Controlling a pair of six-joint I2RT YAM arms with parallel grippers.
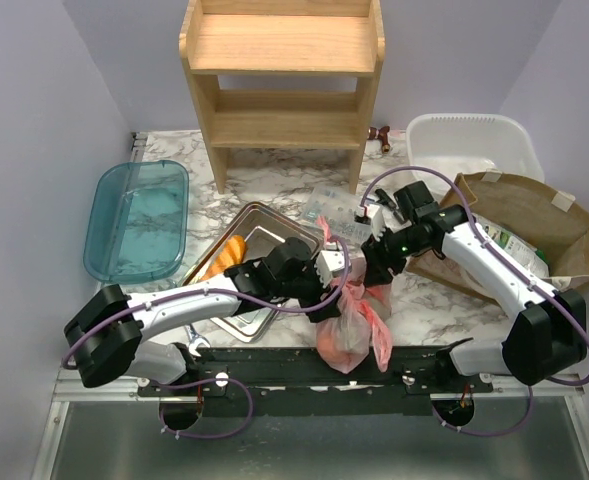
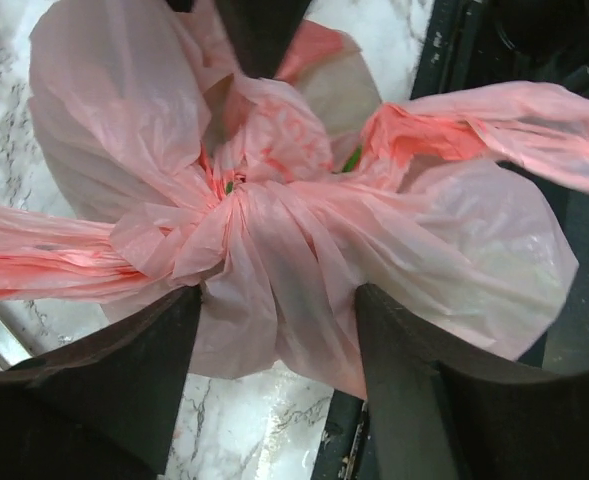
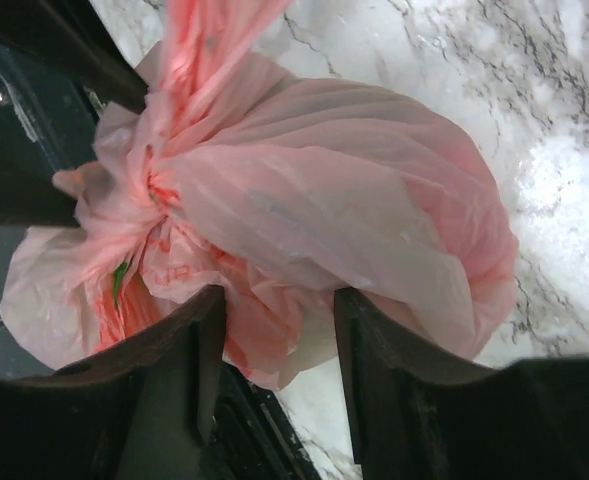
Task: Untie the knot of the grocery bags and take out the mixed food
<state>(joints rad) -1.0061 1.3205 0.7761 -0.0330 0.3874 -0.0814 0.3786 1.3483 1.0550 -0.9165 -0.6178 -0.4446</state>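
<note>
The pink grocery bag (image 1: 349,322) lies bunched at the table's front edge, still tied. Its knot (image 2: 229,195) is a twisted pink lump, also seen in the right wrist view (image 3: 154,185). My left gripper (image 1: 326,287) is open, with its fingers (image 2: 144,370) on either side of bag plastic just below the knot. My right gripper (image 1: 376,272) is open on the bag's far right side, and a fold of plastic sits between its fingers (image 3: 394,370). The mixed food is hidden inside the bag; only a green sliver (image 3: 121,278) and an orange-red shape (image 1: 342,345) show through.
A steel tray (image 1: 274,235) holding a golden bread loaf (image 1: 226,257) lies left of the bag. A teal lid (image 1: 139,215) is at far left and a wooden shelf (image 1: 284,70) at the back. A white basin (image 1: 474,145) and a brown jute bag (image 1: 519,225) are at right. A black rail (image 1: 274,365) runs along the front edge.
</note>
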